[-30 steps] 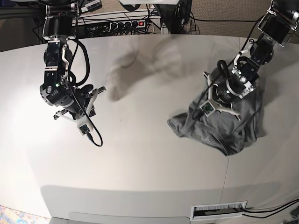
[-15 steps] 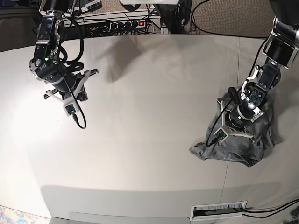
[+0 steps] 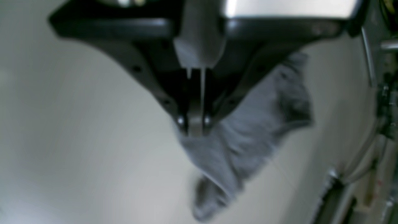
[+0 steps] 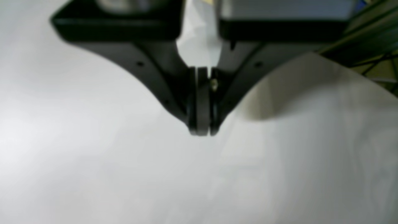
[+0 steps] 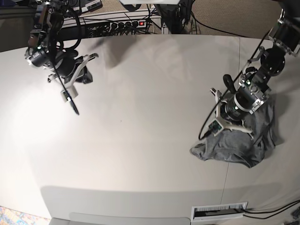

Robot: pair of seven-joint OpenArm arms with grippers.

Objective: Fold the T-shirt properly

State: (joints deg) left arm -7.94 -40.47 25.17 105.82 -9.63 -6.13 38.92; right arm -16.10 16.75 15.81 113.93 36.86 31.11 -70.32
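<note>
While T-shirt [image 5: 239, 147] lies bunched, L fingers [image 3: 195, 123] hover shut and empty above it, R fingers [image 4: 201, 124] clenched empty, power strip [image 5: 123, 24] behind table [image 5: 150, 117].

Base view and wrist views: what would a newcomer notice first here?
First, the crumpled grey T-shirt bunched at the right edge of the white table, not spread flat. The left gripper is shut and empty above its fabric, while the right gripper, shut and empty, hangs far away over bare table.

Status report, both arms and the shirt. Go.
Left gripper shut, empty, above the T-shirt, which is bunched at the table edge. Right gripper shut, empty, over bare table. Nothing in the way.
</note>
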